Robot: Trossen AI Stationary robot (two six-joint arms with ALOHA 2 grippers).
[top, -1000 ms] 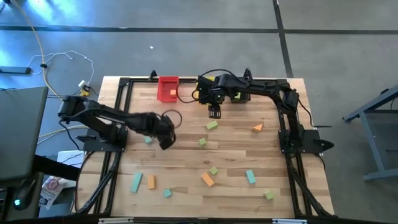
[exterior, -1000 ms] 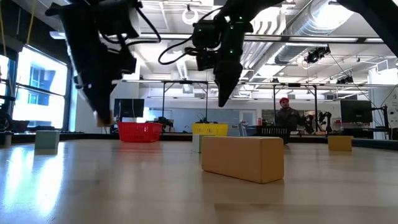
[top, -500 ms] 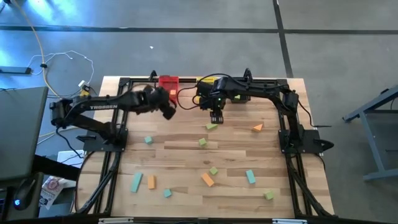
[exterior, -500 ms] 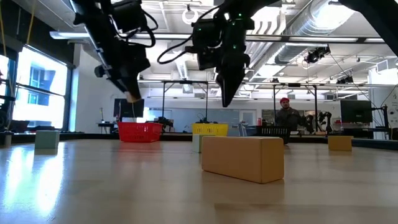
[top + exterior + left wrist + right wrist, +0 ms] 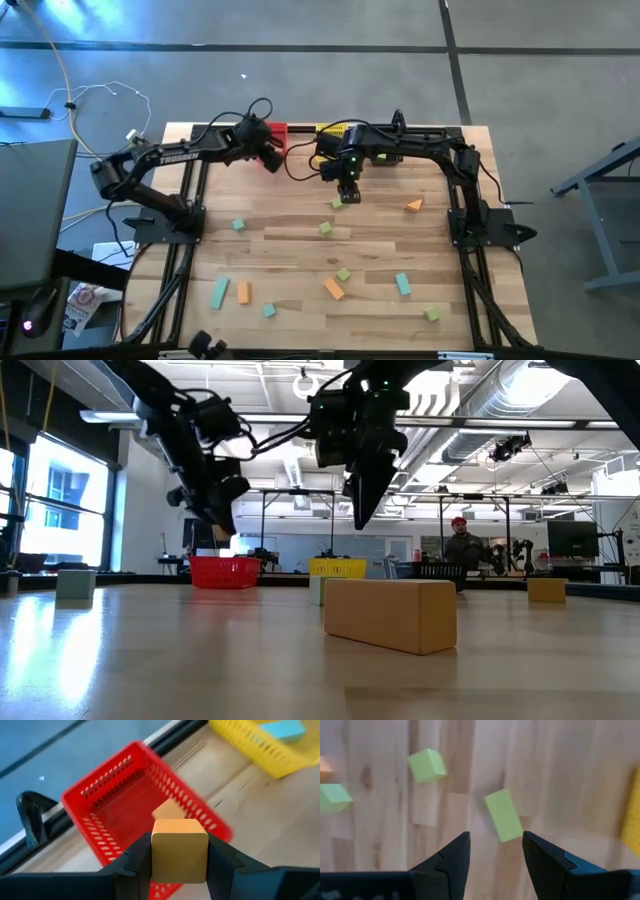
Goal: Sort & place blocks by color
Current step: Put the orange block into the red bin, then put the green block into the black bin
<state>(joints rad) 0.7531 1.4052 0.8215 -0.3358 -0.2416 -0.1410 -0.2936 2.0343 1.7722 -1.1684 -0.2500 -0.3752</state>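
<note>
Because orange goes with the red bin (image 5: 107, 802), the left gripper (image 5: 180, 865) hangs over that bin at the table's far edge with an orange cube (image 5: 179, 851) pinched between its fingers, set for a drop; another orange block (image 5: 169, 810) already lies inside. Just beside it stands the yellow bin (image 5: 260, 745), holding a teal block (image 5: 283, 729). The right gripper (image 5: 495, 852) hovers with jaws apart and empty above a green bar (image 5: 503, 815) near the far middle of the table, lined up for a grab, judging by the bar sitting between its fingers' line. Other blocks lie scattered toward the near side, among them a green cube (image 5: 326, 228).

From above, the left arm covers most of the red bin, and the right arm hides much of the yellow one. A black bin is partly in sight. At table height an orange bar (image 5: 390, 613) blocks the blocks behind it.
</note>
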